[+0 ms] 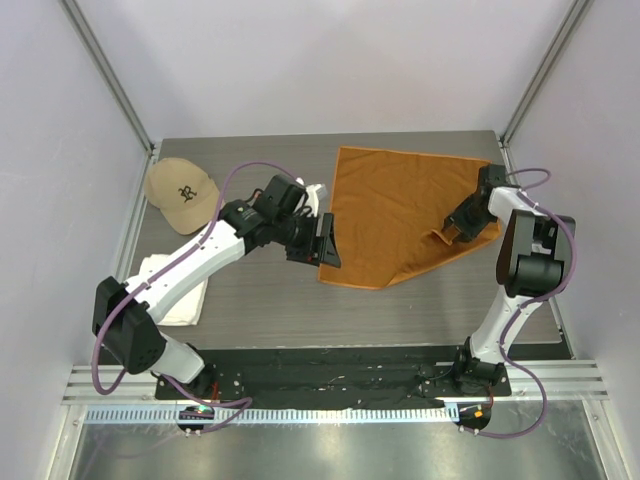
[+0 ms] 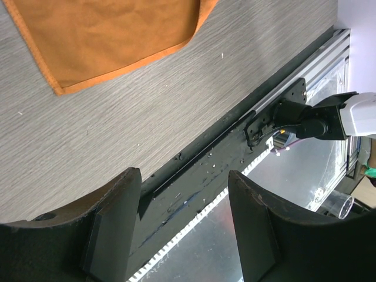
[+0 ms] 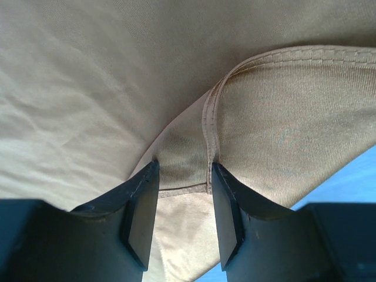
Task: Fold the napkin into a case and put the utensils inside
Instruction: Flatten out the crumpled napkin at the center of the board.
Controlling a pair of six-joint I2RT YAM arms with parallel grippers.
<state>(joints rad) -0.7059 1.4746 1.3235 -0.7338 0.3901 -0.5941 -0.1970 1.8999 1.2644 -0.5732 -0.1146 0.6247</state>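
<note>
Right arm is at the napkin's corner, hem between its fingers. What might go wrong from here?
1. The napkin hem lies between the parted fingers of the right gripper; pulling away may snag it and drag the cloth.
2. That corner is turned over on itself, so a crease may get folded in.
3. The left gripper hangs open beside the cloth, so nothing pins the other side.

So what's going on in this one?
Two arms are working on a rust-orange napkin lying mostly spread on the table, not yet folded into a case. The right tool is at its right edge with a raised fold of cloth between its jaws; whether it grips is unclear. The left tool hangs open above the table beside the napkin's left edge. No utensils are in view. A tan cap and white towel lie to the left.
</note>
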